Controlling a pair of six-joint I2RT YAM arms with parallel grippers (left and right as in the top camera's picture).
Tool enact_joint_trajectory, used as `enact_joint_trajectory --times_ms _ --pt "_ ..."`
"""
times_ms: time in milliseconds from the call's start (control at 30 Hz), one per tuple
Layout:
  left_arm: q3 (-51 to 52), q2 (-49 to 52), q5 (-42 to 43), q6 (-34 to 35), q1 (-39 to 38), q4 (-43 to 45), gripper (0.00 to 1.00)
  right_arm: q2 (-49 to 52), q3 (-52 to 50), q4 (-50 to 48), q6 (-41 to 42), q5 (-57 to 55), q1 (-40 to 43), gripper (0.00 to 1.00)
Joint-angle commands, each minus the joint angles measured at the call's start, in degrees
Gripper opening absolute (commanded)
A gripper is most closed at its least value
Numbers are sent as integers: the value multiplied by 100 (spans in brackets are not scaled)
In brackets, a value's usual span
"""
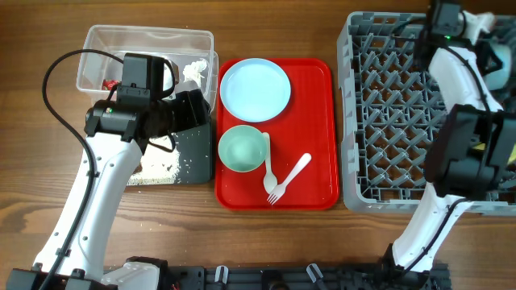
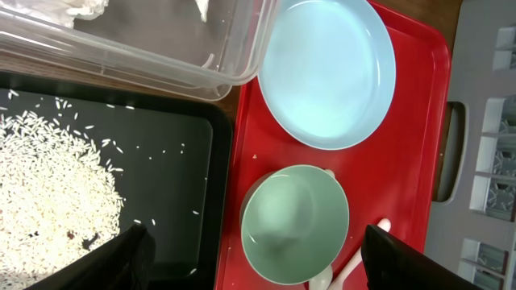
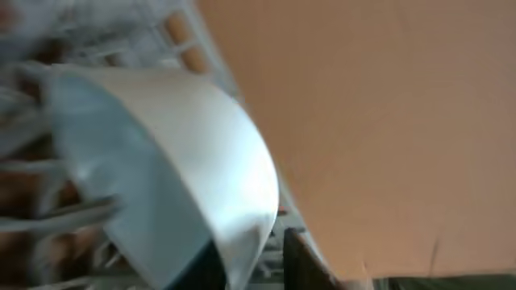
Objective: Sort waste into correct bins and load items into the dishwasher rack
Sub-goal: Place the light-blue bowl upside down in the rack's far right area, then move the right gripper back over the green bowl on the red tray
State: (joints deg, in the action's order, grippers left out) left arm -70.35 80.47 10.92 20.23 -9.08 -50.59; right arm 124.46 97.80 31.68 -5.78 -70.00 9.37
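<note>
My left gripper (image 1: 193, 109) (image 2: 258, 246) hangs open over the edge between the black tray (image 1: 193, 157) and the red tray (image 1: 318, 97), with nothing in it. Just below it sits the pale green bowl (image 2: 294, 221). The light blue plate (image 1: 255, 89), white spoon (image 1: 268, 165) and fork (image 1: 290, 177) lie on the red tray. Rice (image 2: 48, 193) covers part of the black tray. Tissue (image 1: 196, 68) and a red wrapper (image 1: 106, 83) lie in the clear tub (image 1: 145, 48). Over the grey rack (image 1: 387, 105), my right gripper (image 3: 254, 266) straddles the light blue bowl's (image 3: 161, 161) rim, with a gap on one side.
The right arm stands tall over the rack's right side and hides that part of it from above. The red tray fills the space between the bins and the rack. Bare wood table runs along the front edge.
</note>
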Motion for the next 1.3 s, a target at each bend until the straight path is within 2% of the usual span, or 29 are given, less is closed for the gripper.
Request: enact_joint_trajectory --times_ms 0,67,233,333,467,567,633,800,867,967,1100,1267 --pt "-2 -7 -50 -31 9 15 83 -90 -63 96 142 616 -238 55" --pt "-2 -7 -50 -31 9 15 84 -323 -63 140 131 944 -284 70" --pt "-2 -7 -50 -31 9 15 83 -1126 -63 352 120 1882 -315 82" --pt "-2 -7 -50 -31 9 15 84 -1703 -63 739 127 3038 -376 84" --pt "-2 -7 -55 -31 9 15 84 -2352 -63 1414 149 5764 -586 85" --pt "-2 -7 -55 -31 9 4 84 -2551 -63 1912 380 7866 -826 77" --pt "-2 -7 -87 -24 11 -70 82 -2538 -66 2251 546 8682 -1075 77" --pt "-2 -7 -1235 1071 111 -645 87 -2282 -81 3058 601 8931 -1930 80" --pt "-2 -7 -1436 1488 350 -935 91 -2044 -81 3377 715 8918 -2450 81" --pt "-2 -7 -1410 1679 708 -1080 99 -1711 -81 3501 951 8918 -2968 81" --pt "-2 -7 -1292 1670 1213 -1119 100 -1204 -81 3484 1502 8839 -3604 79" --pt "-2 -7 -1292 1668 1473 -1217 100 -590 -81 3493 2531 7987 -4170 75"
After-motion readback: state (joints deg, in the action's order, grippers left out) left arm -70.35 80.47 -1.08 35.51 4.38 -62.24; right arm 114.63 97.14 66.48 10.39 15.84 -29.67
